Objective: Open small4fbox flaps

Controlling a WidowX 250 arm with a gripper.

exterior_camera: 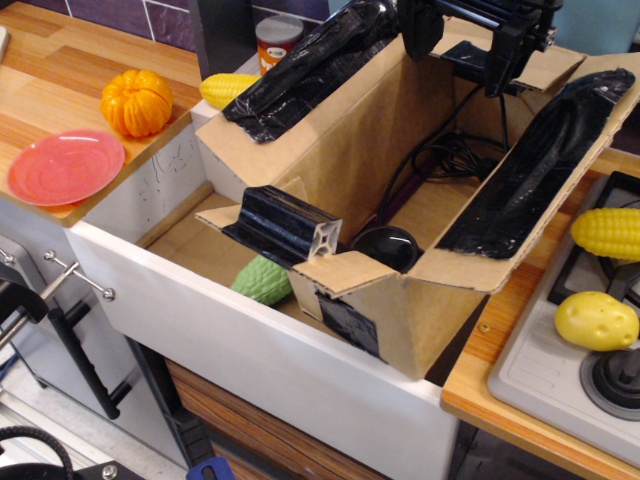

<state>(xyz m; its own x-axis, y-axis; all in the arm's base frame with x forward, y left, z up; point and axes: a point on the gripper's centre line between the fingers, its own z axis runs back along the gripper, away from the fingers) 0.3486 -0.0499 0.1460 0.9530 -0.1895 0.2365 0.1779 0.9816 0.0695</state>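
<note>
The small4fbox (400, 320) is a brown cardboard box that stands tilted in a white sink (250, 340). All four flaps stand open. The left long flap (300, 70) and the right long flap (540, 170) are covered in glossy black tape and lean outward. The near short flap (285, 225) has a black-taped strip and folds outward. The far short flap (545, 68) lies back at the top. My black gripper (462, 45) hangs over the box's far end, its fingers apart on either side of the far flap's taped edge. Black cables (440, 160) and a dark round object (390, 245) lie inside the box.
A green toy vegetable (262, 280) lies in the sink by the box. An orange pumpkin (137, 102), a pink plate (65, 165), a corn cob (228, 90) and a can (278, 40) are on the left. Another corn cob (608, 232) and a yellow potato (596, 320) lie on the stove (540, 370).
</note>
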